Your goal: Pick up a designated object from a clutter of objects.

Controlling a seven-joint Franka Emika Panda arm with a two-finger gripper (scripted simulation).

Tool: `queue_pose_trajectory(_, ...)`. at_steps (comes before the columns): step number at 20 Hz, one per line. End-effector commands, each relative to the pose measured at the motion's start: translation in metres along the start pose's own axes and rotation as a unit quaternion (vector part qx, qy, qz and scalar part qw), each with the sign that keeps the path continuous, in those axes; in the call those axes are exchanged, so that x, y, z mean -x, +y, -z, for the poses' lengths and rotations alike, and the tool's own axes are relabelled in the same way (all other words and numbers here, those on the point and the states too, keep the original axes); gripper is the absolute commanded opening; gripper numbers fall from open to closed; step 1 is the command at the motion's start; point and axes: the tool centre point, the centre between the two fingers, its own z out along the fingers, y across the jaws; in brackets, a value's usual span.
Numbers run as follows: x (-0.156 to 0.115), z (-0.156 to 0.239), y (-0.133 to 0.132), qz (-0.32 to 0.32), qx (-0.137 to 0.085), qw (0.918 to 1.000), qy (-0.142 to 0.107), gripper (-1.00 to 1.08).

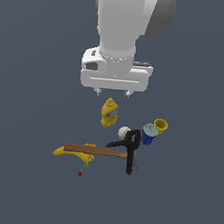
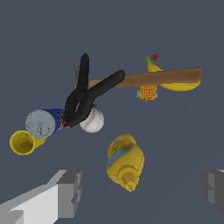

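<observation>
Jaws wide above bottle (image 1: 109, 112); cup (image 1: 160, 126) touching can (image 1: 148, 134).

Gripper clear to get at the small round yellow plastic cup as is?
Probably yes. The open gripper hangs above the yellow mustard bottle; the yellow cup lies uncovered at the clutter's edge, though the blue can crowds one side.
</observation>
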Motion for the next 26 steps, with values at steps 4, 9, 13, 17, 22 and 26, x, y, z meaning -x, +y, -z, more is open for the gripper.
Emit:
queue_pose_trajectory(4, -0.001, 0.002, 0.001, 0.002, 0.0, 1.0, 0.002, 1.0)
queue_pose_trajectory(9, -0.003, 0.014, 0.008, 0.011, 0.002, 0.9998, 0.013, 1.0)
queue_pose_trajectory(13, -0.003, 0.017, 0.009, 0.012, 0.002, 0.9998, 0.015, 1.0)
queue_pose_trajectory(17, -0.005, 0.011, 0.004, 0.014, 0.004, 0.9998, 0.015, 1.0)
queue_pose_trajectory(22, -0.011, -0.006, -0.016, 0.024, 0.009, 0.9995, 0.016, 1.0)
queue_pose_trajectory(26, -0.016, -0.029, -0.043, 0.037, 0.014, 0.999, 0.018, 1.0)
